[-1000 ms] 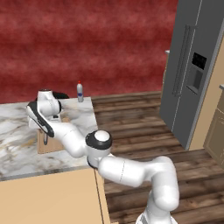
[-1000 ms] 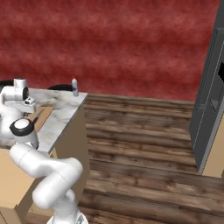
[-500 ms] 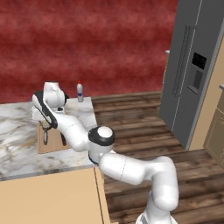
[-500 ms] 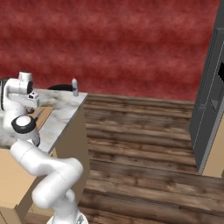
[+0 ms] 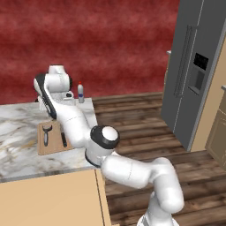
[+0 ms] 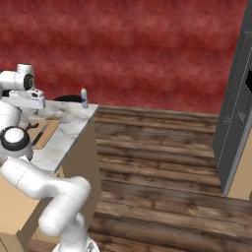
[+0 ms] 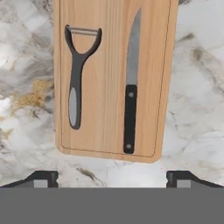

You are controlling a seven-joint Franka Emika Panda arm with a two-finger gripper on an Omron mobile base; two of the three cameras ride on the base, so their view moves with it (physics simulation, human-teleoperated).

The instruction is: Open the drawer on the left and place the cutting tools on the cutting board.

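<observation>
Evidently the placing step was finished. In the hand view the cutting board (image 7: 113, 78) lay on the marble counter (image 7: 192, 87), filling the upper middle of the frame. On it, side by side and apart: the peeler (image 7: 78, 76) at left, Y-head toward the top edge, and the knife (image 7: 131, 87) at right, blade up-frame, black handle toward the bottom. Both sat wholly within the board's edges.

The gripper (image 7: 112, 177) hung above the board's near end with its fingertips (image 7: 43, 178) spread wide at the bottom corners, nothing between them: released, empty.

In the left base view the board (image 5: 54, 137) showed at centre left with both tools on it, the white arm arching over it. A small bottle (image 5: 80, 92) stood further back on the counter. The drawer was not identifiable from these frames.

Judgement: both tools delivered, task essentially complete. The next move likely calls only for lifting clear, straight up, without brushing the tools.
</observation>
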